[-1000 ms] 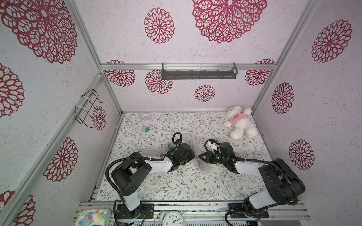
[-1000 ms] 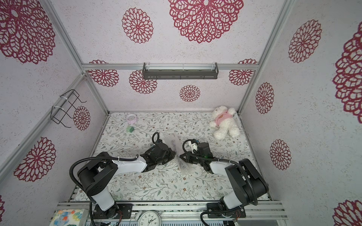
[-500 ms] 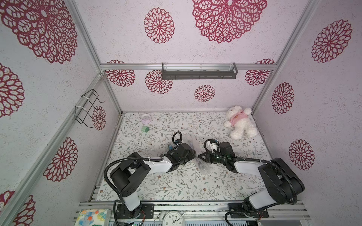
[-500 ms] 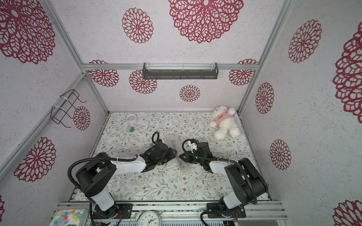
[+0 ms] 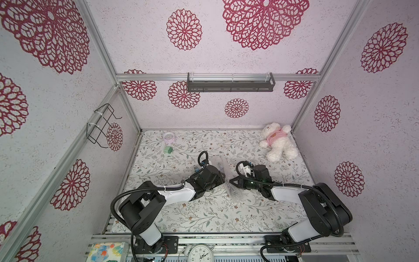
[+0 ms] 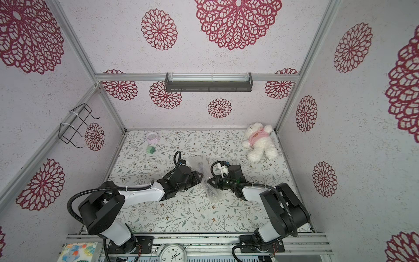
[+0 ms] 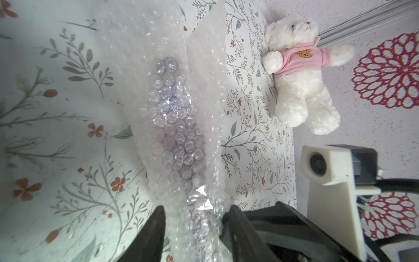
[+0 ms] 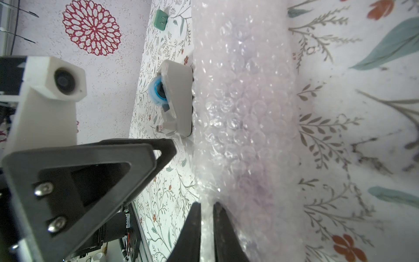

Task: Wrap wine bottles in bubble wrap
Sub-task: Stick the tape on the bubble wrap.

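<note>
Both top views look down on a flower-printed desk (image 5: pixel 204 217) inside a booth papered with red rosettes. Near the desk's centre lies a crinkly roll of clear bubble wrap (image 5: pixel 229 181), its long axis running roughly from 12 to 6 o'clock and leaning a little toward 5. Through the bubbles, the left wrist view shows the purple body of the wine bottle (image 7: pixel 179 127) wrapped inside; its cap cannot be made out. The left arm (image 5: pixel 179 196) reaches in from 7 o'clock to the roll's 9 o'clock side. The left jaws stand partly apart astride a narrow stretch of the roll, with plastic filling the gap between them; it cannot be told whether they press on it. The right arm (image 5: pixel 285 196) reaches in from 5 o'clock to the roll's 3 o'clock side. The right jaws are almost closed, pinching a thin edge of the bubble wrap. In the right wrist view a white-grey tape dispenser (image 8: pixel 178 99) with a blue roll sits right against the wrap on the left arm's side. A white teddy bear (image 5: pixel 278 141) in a pink jumper lies at the desk's 1 o'clock corner, well apart from the roll. A small green block (image 5: pixel 168 149) and a pale pink round pot (image 5: pixel 169 136) sit near 11 o'clock.
</note>
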Motion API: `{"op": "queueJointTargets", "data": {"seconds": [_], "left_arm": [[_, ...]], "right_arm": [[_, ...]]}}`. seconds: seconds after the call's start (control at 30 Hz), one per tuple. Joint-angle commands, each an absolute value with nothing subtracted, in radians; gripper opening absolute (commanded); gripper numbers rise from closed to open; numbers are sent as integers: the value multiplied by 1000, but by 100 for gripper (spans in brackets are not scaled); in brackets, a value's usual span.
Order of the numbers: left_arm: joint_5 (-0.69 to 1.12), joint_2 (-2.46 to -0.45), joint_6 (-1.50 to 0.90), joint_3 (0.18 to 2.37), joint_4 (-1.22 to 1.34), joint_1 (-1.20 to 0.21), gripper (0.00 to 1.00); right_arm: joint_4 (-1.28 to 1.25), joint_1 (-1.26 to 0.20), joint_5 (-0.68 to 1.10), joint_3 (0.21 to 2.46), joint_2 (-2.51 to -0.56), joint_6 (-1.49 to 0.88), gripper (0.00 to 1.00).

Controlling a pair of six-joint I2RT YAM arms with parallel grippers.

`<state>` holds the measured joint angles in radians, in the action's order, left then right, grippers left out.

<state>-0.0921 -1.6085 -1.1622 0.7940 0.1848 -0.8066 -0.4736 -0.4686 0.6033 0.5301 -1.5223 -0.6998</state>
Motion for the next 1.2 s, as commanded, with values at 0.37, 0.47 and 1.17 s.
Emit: {"op": "queueJointTargets", "data": {"seconds": [0.37, 0.47, 1.17], "left_arm": [[-3, -1610, -996, 934, 122, -792, 13], [16, -1657, -987, 968, 130, -793, 11], [29, -1868, -1045, 1037, -8, -788, 13]], "right_arm": [[-319, -475, 490, 514, -1574, -675, 15], [-319, -477, 491, 514, -1572, -676, 15], [-292, -476, 511, 516, -1516, -665, 20]]}}
